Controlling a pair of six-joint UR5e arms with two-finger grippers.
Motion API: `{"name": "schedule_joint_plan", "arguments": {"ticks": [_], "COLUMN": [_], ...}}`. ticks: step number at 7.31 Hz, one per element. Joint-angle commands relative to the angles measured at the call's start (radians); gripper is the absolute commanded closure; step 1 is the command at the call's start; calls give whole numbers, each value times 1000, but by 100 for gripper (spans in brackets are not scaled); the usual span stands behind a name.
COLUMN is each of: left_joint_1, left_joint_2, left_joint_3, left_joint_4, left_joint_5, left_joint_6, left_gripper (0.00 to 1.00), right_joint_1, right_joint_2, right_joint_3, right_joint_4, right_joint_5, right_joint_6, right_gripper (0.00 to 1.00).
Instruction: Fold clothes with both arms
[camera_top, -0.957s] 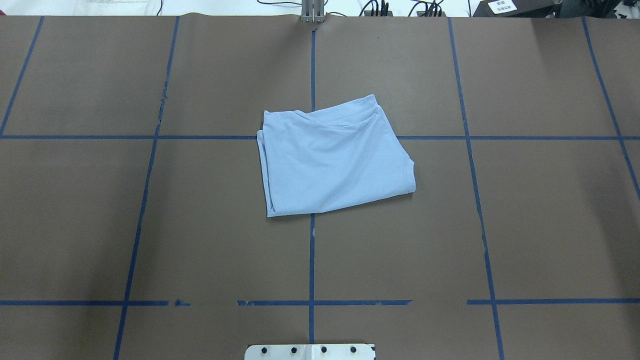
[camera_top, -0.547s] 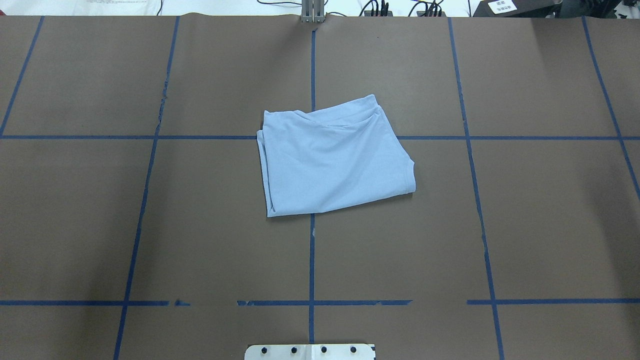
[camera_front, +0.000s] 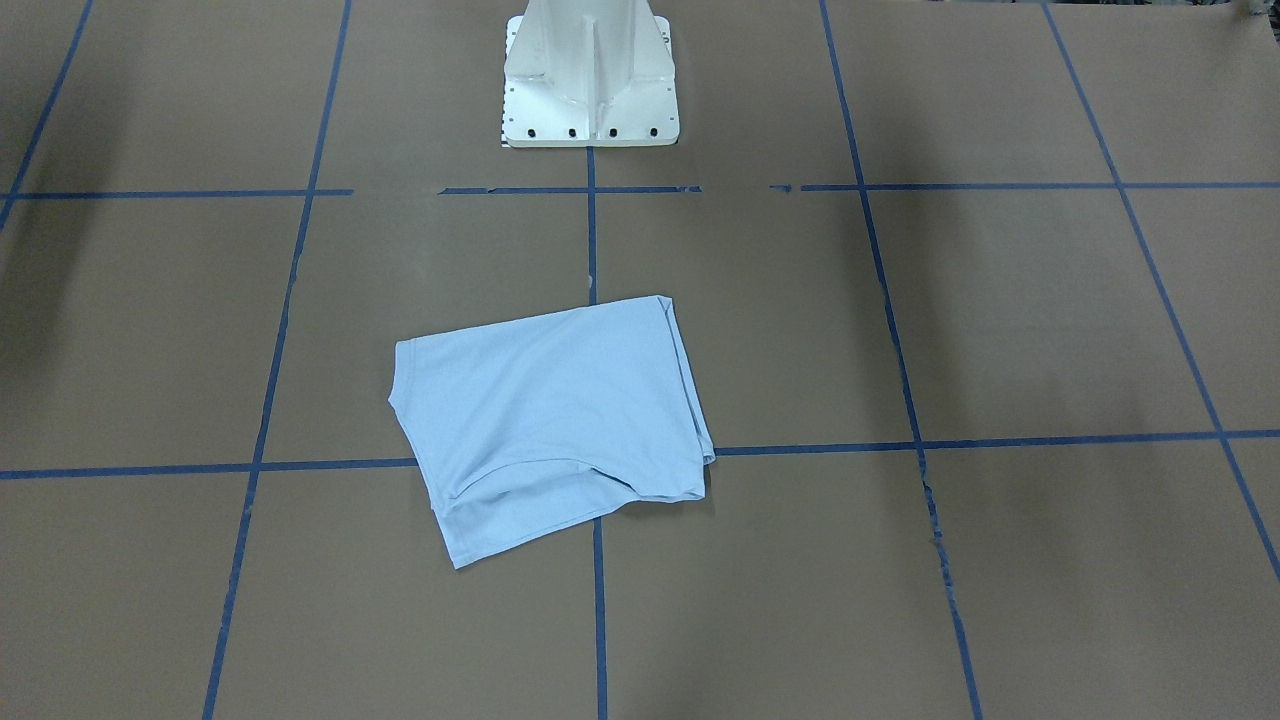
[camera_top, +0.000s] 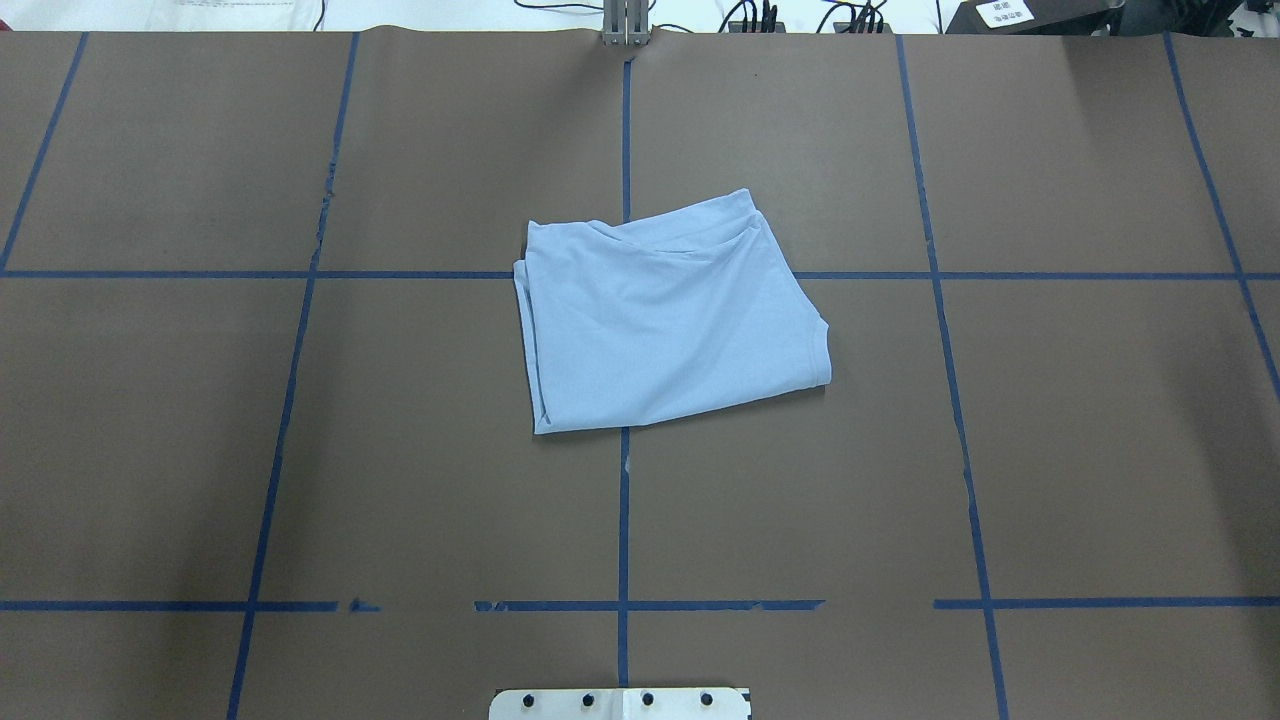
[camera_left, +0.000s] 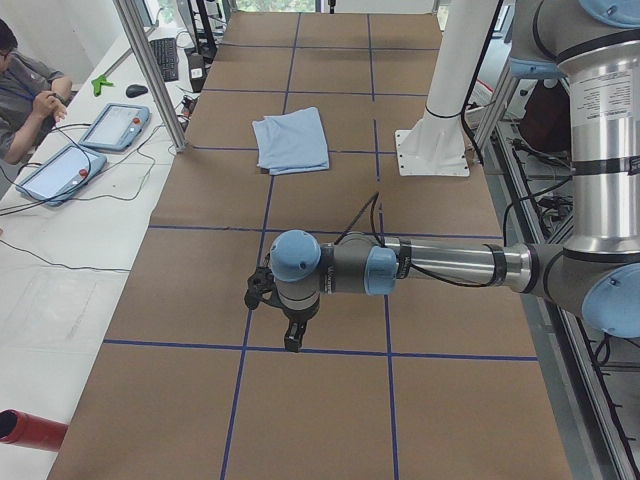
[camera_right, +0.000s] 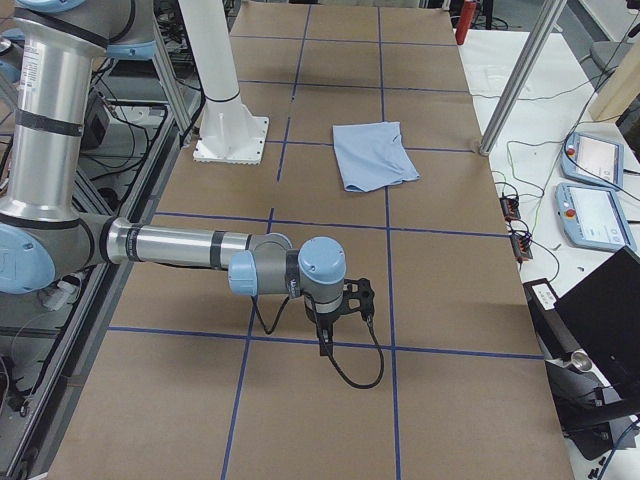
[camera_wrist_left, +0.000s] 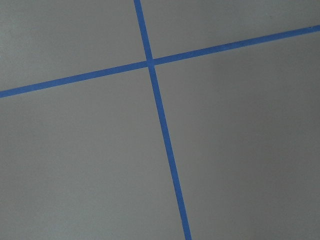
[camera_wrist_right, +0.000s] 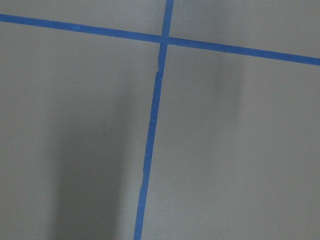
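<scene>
The light blue T-shirt (camera_top: 670, 320) lies folded in a rough rectangle at the table's middle, and no gripper touches it. It also shows in the front-facing view (camera_front: 550, 420) and in both side views (camera_left: 291, 140) (camera_right: 373, 153). Its print and collar are hidden. My left gripper (camera_left: 291, 338) hangs over the table far out to the left, well away from the shirt. My right gripper (camera_right: 322, 340) hangs far out to the right. I cannot tell whether either is open or shut. Both wrist views show only brown paper and blue tape.
Brown paper with a blue tape grid (camera_top: 624, 500) covers the table. The white pedestal base (camera_front: 590, 80) stands at the robot's side. Tablets (camera_left: 115, 128) and an operator (camera_left: 25, 90) are beyond the far edge, and metal posts (camera_left: 150, 70) stand there.
</scene>
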Motion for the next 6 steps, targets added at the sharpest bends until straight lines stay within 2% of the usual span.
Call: {"name": "schedule_joint_plan", "arguments": {"ticks": [1, 3, 6], "left_joint_1": [0, 0, 0], "left_joint_2": [0, -3, -4], "left_joint_3": [0, 0, -2], "left_joint_4": [0, 0, 0], "left_joint_5": [2, 38, 43], "left_joint_6": [0, 0, 0], "left_gripper": [0, 0, 0], "right_joint_1": [0, 0, -2], "right_joint_2": [0, 0, 0], "right_joint_3": [0, 0, 0], "right_joint_4": [0, 0, 0], "right_joint_5": [0, 0, 0], "right_joint_6": [0, 0, 0], "right_gripper": [0, 0, 0]}}
